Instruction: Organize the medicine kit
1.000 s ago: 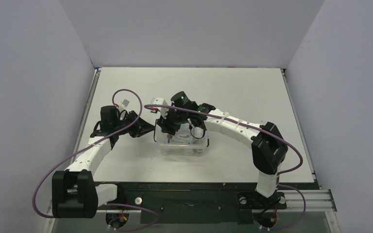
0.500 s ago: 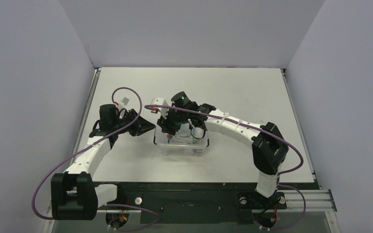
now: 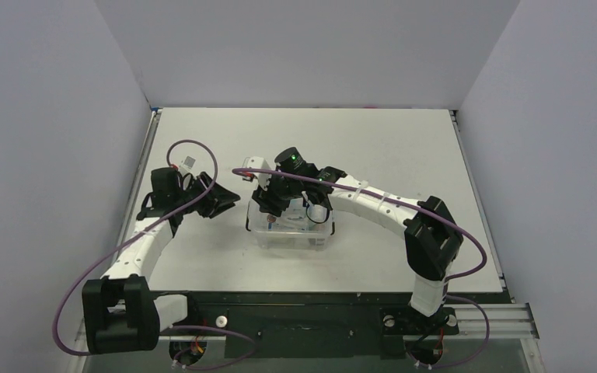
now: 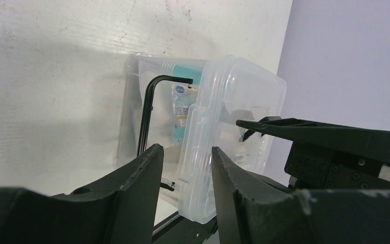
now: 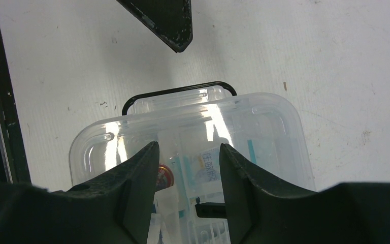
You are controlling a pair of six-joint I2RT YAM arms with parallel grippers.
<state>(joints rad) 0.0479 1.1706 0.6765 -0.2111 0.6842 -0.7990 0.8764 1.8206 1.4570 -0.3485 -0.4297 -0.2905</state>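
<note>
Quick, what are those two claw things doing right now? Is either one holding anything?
Left end effector: open, empty, beside the medicine kit.
Right end effector: open over the medicine kit, apparently holding nothing.

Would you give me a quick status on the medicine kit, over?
Left gripper open, empty, beside the medicine kit. Right gripper open, over its lid. Nothing in the way.

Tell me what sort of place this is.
Probably a lab robot test cell: a white table boxed in by plain grey panels, a left arm and right arm bolted at its near edge, and a clear medicine kit.
</note>
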